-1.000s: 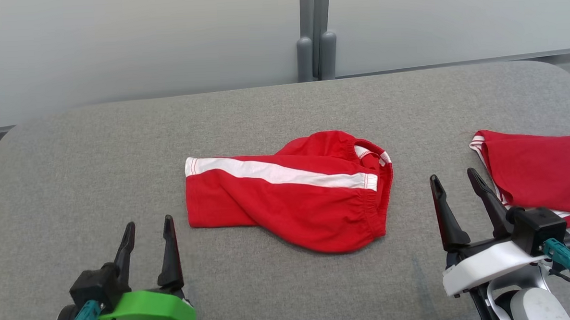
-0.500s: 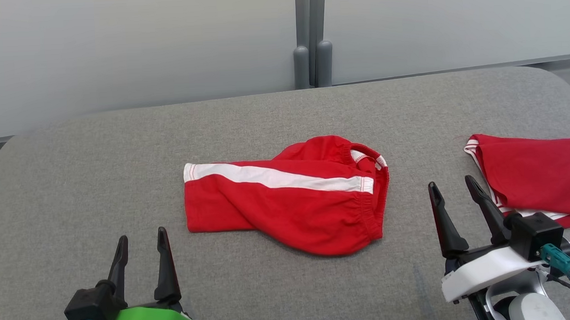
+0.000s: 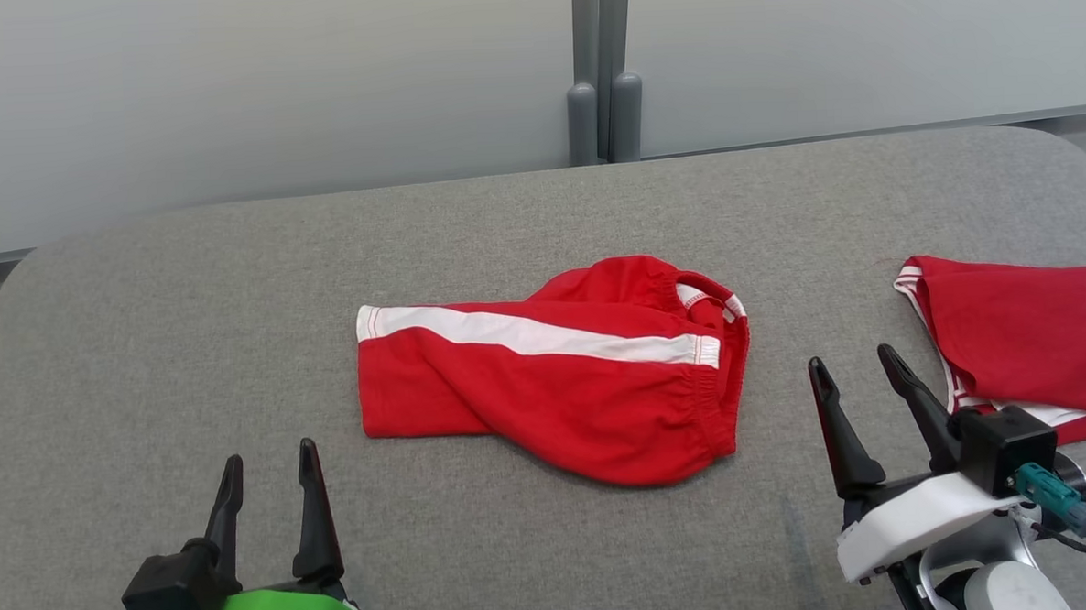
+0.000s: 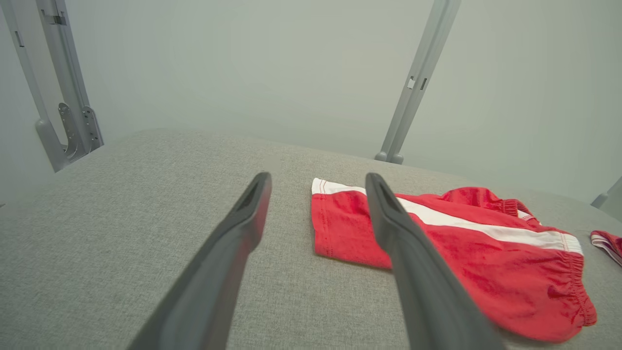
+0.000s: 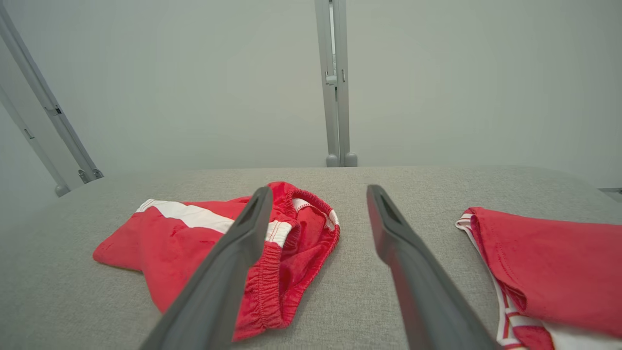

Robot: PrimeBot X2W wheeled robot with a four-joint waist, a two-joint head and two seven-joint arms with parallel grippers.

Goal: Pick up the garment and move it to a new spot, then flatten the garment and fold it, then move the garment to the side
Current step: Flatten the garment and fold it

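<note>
The garment (image 3: pixel 555 378) is a pair of red shorts with a white side stripe, lying loosely folded in the middle of the grey padded table (image 3: pixel 186 311). Its elastic waistband faces right. My left gripper (image 3: pixel 268 464) hovers open at the lower left, short of the shorts' left hem. At the lower right my right gripper (image 3: pixel 853 367) stands open, just right of the waistband. The left wrist view has the shorts (image 4: pixel 466 253) ahead and to the right of the open left gripper (image 4: pixel 318 179). In the right wrist view the waistband (image 5: pixel 296 243) lies left of the open right gripper (image 5: pixel 318 192).
A second red garment (image 3: pixel 1030 339) with white trim lies folded at the table's right edge, close beside my right gripper; it shows again as the folded red garment (image 5: pixel 549 272) at the right. A grey post (image 3: pixel 601 64) stands behind the table against pale wall panels.
Both grippers sit a little lower in the head view than a second ago and stay open. The camera shifted slightly; the shorts have not moved on the table.
</note>
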